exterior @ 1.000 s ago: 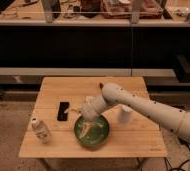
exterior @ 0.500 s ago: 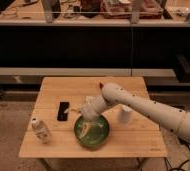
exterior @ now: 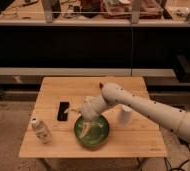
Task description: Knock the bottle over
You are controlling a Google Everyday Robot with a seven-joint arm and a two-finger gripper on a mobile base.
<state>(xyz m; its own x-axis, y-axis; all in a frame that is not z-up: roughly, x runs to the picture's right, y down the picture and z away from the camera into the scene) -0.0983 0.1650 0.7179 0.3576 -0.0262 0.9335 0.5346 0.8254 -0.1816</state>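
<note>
Tool (exterior: 88,121) hangs over the green bowl (exterior: 102,142) (bottle (exterior: 40,130) stands apart).

a light wooden rectangular table (exterior: 130,145) stands on a speckled grey-beige floor (exterior: 7,122). behind it runs a long dark cabinet front (exterior: 63,47) with a pale horizontal rail (exterior: 43,71). above sits a cluttered, warmly lit wooden worktop (exterior: 25,16).

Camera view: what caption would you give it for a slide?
Robot gripper over a green bowl, apart from the bottle by the wooden table's edge.
</note>
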